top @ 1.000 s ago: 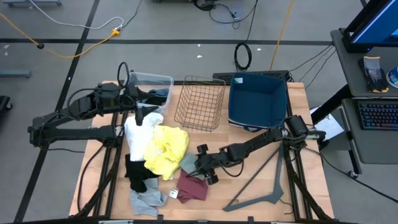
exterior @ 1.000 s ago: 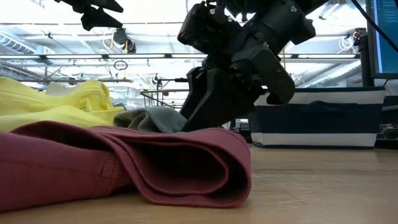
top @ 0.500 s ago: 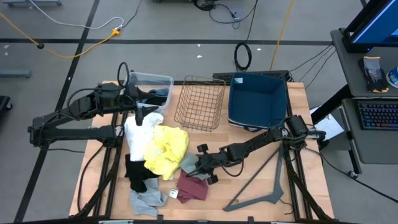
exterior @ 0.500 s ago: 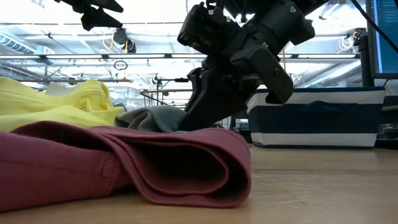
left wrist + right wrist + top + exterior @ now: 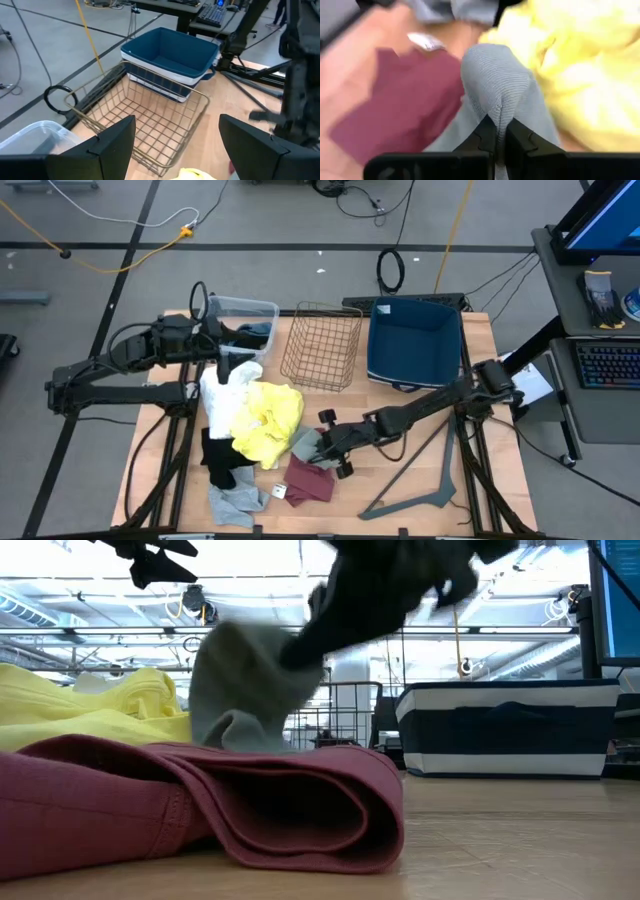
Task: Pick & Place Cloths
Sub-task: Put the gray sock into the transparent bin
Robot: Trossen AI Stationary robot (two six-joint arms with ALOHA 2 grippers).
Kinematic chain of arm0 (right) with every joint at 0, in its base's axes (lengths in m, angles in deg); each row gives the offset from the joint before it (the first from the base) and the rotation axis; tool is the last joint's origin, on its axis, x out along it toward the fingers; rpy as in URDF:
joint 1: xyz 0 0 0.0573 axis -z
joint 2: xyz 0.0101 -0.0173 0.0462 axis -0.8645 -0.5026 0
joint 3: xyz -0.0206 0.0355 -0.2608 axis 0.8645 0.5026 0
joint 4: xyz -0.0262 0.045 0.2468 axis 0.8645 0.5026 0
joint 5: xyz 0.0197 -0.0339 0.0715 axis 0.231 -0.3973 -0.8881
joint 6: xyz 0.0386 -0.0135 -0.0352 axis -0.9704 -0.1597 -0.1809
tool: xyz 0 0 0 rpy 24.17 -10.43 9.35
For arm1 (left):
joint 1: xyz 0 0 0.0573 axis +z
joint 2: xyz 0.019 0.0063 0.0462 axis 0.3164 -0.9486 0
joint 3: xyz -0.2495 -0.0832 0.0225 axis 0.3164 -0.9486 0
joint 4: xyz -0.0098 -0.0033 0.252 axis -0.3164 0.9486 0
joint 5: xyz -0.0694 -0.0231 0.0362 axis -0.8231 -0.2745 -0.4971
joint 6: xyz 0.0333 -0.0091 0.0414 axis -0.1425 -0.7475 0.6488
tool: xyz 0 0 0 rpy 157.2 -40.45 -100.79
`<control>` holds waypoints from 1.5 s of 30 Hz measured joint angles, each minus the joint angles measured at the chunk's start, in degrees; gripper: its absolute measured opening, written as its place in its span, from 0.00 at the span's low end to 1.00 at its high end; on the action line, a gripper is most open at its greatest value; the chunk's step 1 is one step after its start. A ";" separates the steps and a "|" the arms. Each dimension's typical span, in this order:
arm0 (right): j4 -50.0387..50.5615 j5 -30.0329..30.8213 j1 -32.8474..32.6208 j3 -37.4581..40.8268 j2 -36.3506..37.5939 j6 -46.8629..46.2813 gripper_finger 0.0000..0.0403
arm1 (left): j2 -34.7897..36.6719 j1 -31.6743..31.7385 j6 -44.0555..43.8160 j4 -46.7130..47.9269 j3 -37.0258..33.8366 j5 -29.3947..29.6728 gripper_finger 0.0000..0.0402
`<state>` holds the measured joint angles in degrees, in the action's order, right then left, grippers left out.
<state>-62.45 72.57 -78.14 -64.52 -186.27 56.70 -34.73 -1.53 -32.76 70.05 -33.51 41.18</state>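
1. since half a second ago the grey-green cloth [image 5: 240, 690] has come up off the table: in the low view it now hangs as a tall fold above the maroon cloth [image 5: 200, 805], where before it lay low behind it, and the right arm's elbow has shifted toward the table's right edge in the high view.
2. the right gripper [image 5: 496, 131] is clenched on the grey-green cloth, its two dark fingers [image 5: 485, 137] pinched tight on a ridge of the fabric in the right wrist view; the cloth's lower end still touches the pile.
3. the grey-green cloth sits at the pile's right side in the high view [image 5: 305, 444], between the yellow cloth [image 5: 268, 417] and the maroon cloth.
4. the rest of the cloths lie in one pile on the table's left half: a white cloth [image 5: 222, 392] behind the yellow one, a black cloth [image 5: 217, 458] beside it, a light grey cloth [image 5: 235, 501] nearest the front edge.
5. the left gripper [image 5: 175, 145] hovers spread apart, holding nothing, over the pile's far end near the clear plastic bin [image 5: 243, 317].
6. beyond the pile stand the wire basket [image 5: 322, 345] and the blue bin [image 5: 414, 340], side by side.
7. a grey v-shaped bar [image 5: 425, 496] lies on the table [image 5: 480, 350] near its front right corner.
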 joint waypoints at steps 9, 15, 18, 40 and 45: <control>-2.59 0.20 -2.07 0.00 12.99 6.19 0.01 | -0.84 -5.81 -2.52 0.12 0.04 -0.09 0.71; -8.33 0.47 -1.94 -0.02 18.58 12.45 0.00 | -4.33 -10.00 -5.03 -0.83 0.04 -0.12 0.71; -12.01 0.59 -1.84 -0.01 20.08 15.69 0.00 | -7.05 -12.12 -6.28 -2.79 0.04 -0.12 0.71; -23.42 6.43 -0.73 -7.26 22.45 31.65 0.00 | -20.16 -18.36 -4.97 -27.15 0.04 -21.22 0.71; -23.52 8.02 -0.47 -8.54 22.38 33.07 0.00 | -20.85 -19.56 -4.67 -30.29 0.02 -22.05 0.71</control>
<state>-85.97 80.59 -78.61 -73.06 -163.90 89.77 -55.58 -21.09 -37.42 39.76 -33.48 19.13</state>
